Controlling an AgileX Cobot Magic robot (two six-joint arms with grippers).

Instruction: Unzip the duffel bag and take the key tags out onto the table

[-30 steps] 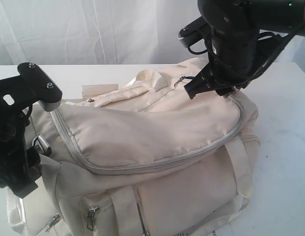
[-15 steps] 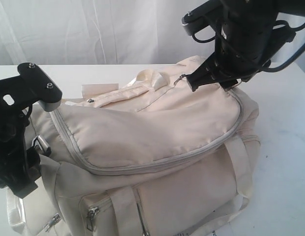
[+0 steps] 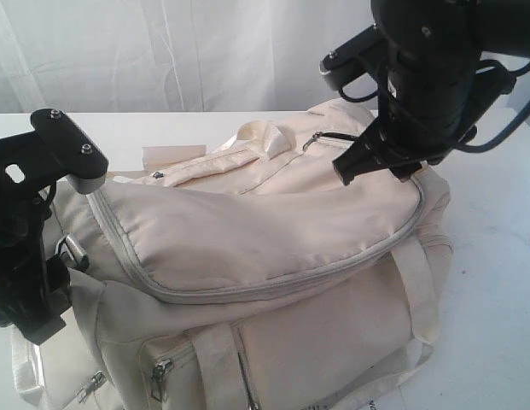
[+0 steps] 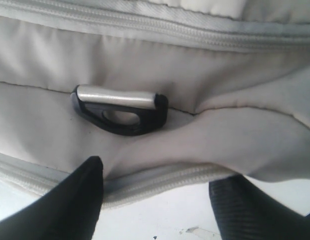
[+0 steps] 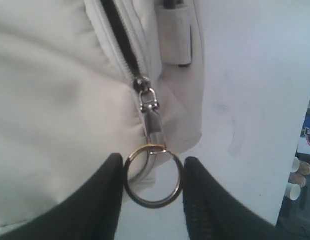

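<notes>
And there it was: the right gripper (image 5: 154, 175) had its black jaws pinched across the brass-coloured metal pull ring (image 5: 154, 204), one pad on each side. I judged the thin hoop gave a surer purchase than the small silver zip slider (image 5: 146, 102) it hung from. The slider sat at the right arm's end of the large cream fabric duffel bag (image 3: 247, 231), with only a short dark slit of open zip behind it, so the unzipping looked barely begun. The left gripper (image 4: 157, 180) stood with jaws wide apart, holding nothing, at the bag's other end near a black plastic clip with a brushed steel bar (image 4: 120, 107). It was likely there to brace the soft, wrinkled cloth. The grey toothed zip track (image 3: 273, 286) curved round the puffed lid. The coloured plastic key tags were not in view, presumably inside. The bag rested on the wide plain white table (image 3: 495, 256).
</notes>
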